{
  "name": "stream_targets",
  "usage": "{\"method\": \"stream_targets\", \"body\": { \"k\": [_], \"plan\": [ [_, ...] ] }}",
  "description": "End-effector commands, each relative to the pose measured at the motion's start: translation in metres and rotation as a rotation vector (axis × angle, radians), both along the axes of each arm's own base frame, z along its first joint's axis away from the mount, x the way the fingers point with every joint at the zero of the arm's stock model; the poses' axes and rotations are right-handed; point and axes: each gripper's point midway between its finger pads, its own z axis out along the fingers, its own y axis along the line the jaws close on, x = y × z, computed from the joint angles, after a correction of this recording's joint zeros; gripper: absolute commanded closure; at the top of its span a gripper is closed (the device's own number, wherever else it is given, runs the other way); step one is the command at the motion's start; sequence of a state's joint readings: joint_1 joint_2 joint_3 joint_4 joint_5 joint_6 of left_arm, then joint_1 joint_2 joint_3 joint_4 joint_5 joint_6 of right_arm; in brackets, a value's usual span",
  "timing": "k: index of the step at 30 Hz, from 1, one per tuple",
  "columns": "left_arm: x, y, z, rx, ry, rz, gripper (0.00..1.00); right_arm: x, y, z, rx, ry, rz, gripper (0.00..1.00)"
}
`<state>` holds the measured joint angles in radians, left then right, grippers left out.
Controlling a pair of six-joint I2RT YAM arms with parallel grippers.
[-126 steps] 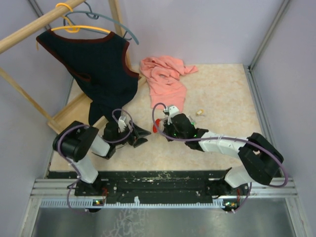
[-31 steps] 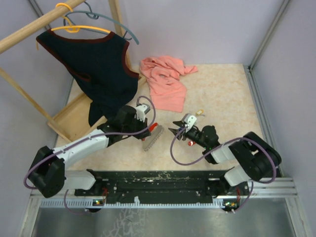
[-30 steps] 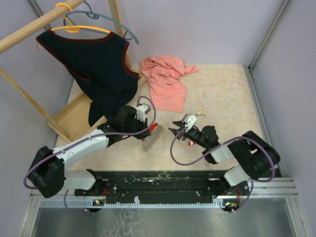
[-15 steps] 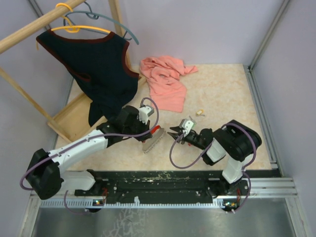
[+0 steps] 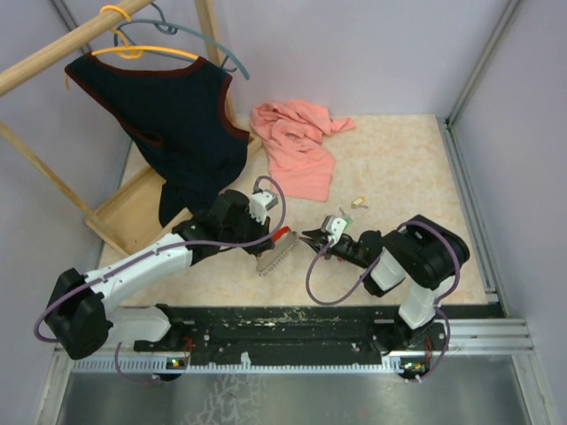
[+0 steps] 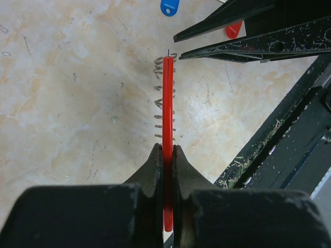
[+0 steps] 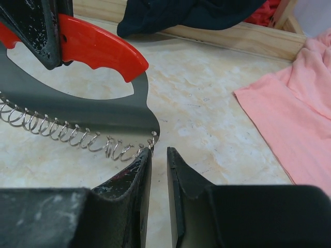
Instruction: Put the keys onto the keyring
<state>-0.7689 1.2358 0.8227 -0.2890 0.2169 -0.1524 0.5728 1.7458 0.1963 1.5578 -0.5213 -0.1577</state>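
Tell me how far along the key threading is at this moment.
Done: the left gripper is shut on the red side of the keyring.

In hand: the right gripper sits at the tip of the ring's wire coil, jaws slightly apart, with no key between them.

Left: no key is threaded. The blue key, red key and pale yellow key lie on the table.

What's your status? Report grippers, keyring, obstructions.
Left gripper shut on keyring, red side. Right gripper slightly open, tips at wire coil end. Blue key loose on table, unthreaded. Nothing between tips and coil.
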Motion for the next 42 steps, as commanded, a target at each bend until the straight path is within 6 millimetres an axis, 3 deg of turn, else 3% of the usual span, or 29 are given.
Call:
{"method": "stream_targets", "body": {
  "k": [1, 35, 38, 42],
  "plan": [
    [0.000, -0.010, 0.022, -0.049, -0.045, -0.040, 1.00, 0.002, 0.005, 0.026, 0.050, -0.105, 0.030, 0.82],
    [-0.001, -0.008, 0.026, -0.007, -0.060, -0.040, 1.00, -0.006, 0.011, 0.006, -0.071, -0.085, 0.088, 0.89],
    [-0.001, -0.004, 0.025, 0.015, -0.064, -0.033, 1.00, -0.008, 0.010, 0.022, -0.045, -0.127, 0.085, 0.88],
    [0.000, 0.000, 0.024, 0.055, -0.066, -0.019, 1.00, -0.012, 0.007, 0.020, -0.081, -0.123, 0.094, 0.85]
  ]
}}
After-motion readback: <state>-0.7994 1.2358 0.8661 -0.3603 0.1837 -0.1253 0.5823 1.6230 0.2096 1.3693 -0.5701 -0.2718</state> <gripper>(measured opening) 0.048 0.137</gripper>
